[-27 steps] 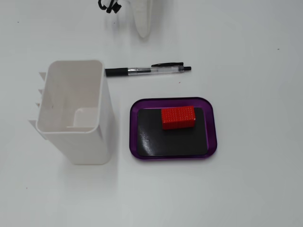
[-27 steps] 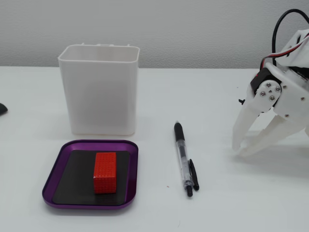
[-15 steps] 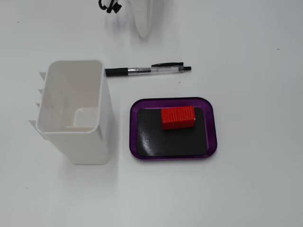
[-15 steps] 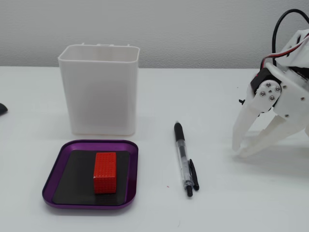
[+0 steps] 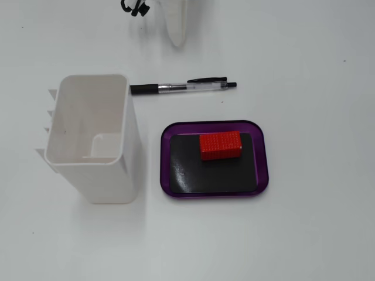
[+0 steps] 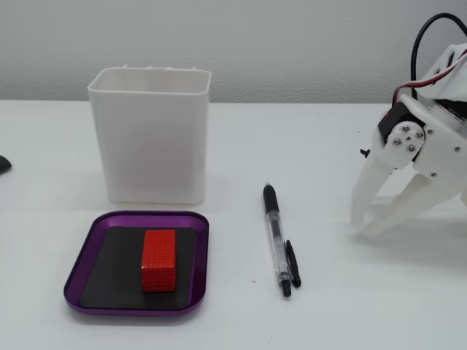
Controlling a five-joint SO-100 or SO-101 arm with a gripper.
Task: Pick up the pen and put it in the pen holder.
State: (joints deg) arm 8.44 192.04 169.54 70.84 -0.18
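Purple tray point(image 6: 76, 273) with its red block point(image 6: 159, 259) sits nearest, and it is not part of this job.

On the white worktop point(image 6: 241, 321) the tall white pen holder point(image 6: 152, 138) stands upright and looks empty; the jaws point(image 6: 363, 226) hang closed, well away from the pen point(image 6: 278, 238), which lies flat between them and the tray. I think the arm should come down over the clear barrel, jaws across it, and close gently so the pen does not roll.
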